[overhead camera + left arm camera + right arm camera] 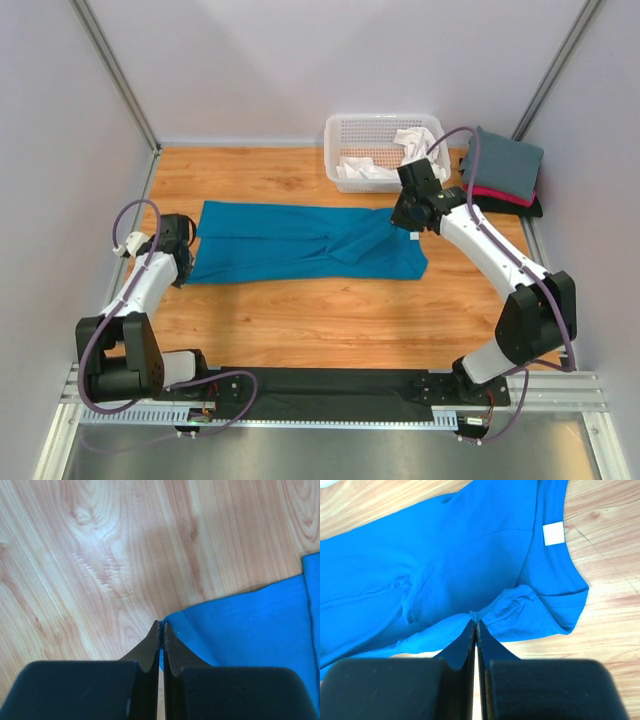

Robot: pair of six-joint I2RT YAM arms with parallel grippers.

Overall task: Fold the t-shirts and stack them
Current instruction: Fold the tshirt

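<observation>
step in hand: folding the teal-blue t-shirt, which lies as a long flat strip across the middle of the worktop, collar end to the right

left pincer is clenched on the hem corner at the far left end. right pincer is clenched on a bunched sleeve fold near the collar, with the neck label face up

next move, likely: raise both ends together, keep the cloth taut, bring one end over the other

slate-grey t-shirt tops a folded pile over red-pink t-shirt at the far right. white cloth lies in the lattice basket

surface is pale wood grain; plain light walls, metal corner posts
</observation>
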